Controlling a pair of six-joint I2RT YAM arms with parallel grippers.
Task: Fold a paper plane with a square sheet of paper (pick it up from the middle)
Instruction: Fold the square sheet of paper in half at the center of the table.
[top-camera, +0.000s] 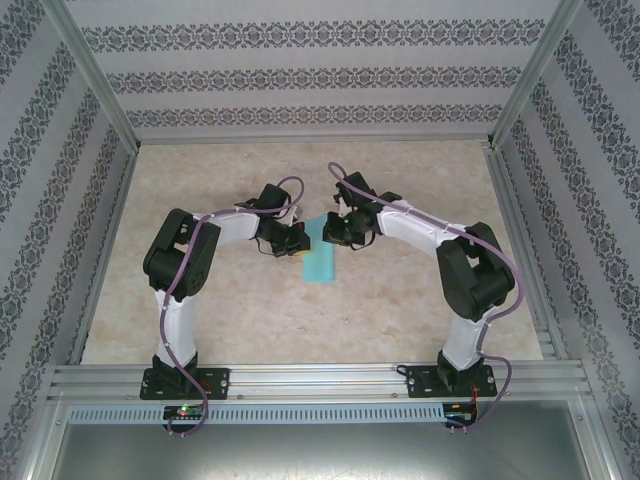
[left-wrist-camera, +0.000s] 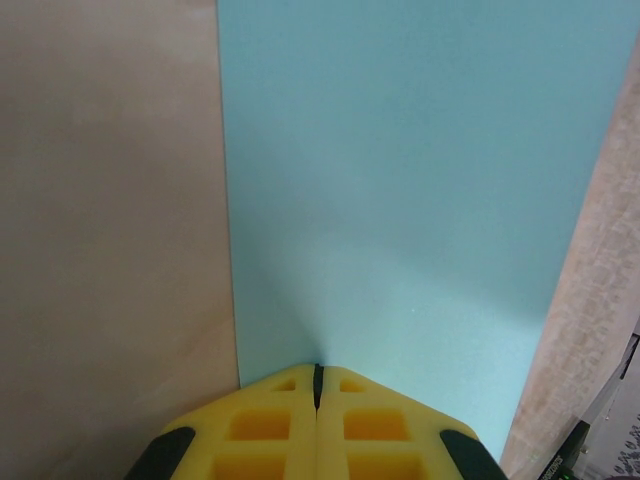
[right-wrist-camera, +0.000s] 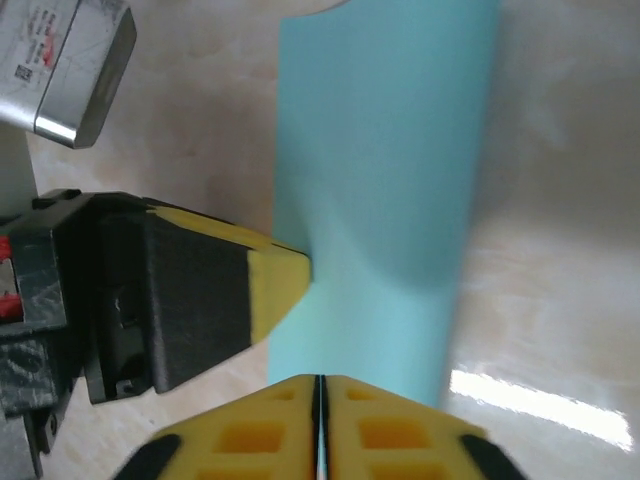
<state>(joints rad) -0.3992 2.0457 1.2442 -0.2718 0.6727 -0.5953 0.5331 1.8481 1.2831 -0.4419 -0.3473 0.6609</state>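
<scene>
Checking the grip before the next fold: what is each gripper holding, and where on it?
Only one holds the turquoise paper: the left gripper pinches one edge, and the right gripper is still closing and holds nothing yet.

Setting: a robot test cell in a lab. A marble-look counter (top-camera: 400, 300) is boxed in by an aluminium-profile frame (top-camera: 320, 378) with corner posts. The wall panels (top-camera: 320, 70) carry striped ornamental wallpaper. The left arm (top-camera: 185, 270) and right arm (top-camera: 465, 280) are bolted to the front rail. Purple cables (top-camera: 168, 300) run along both arms.
</scene>
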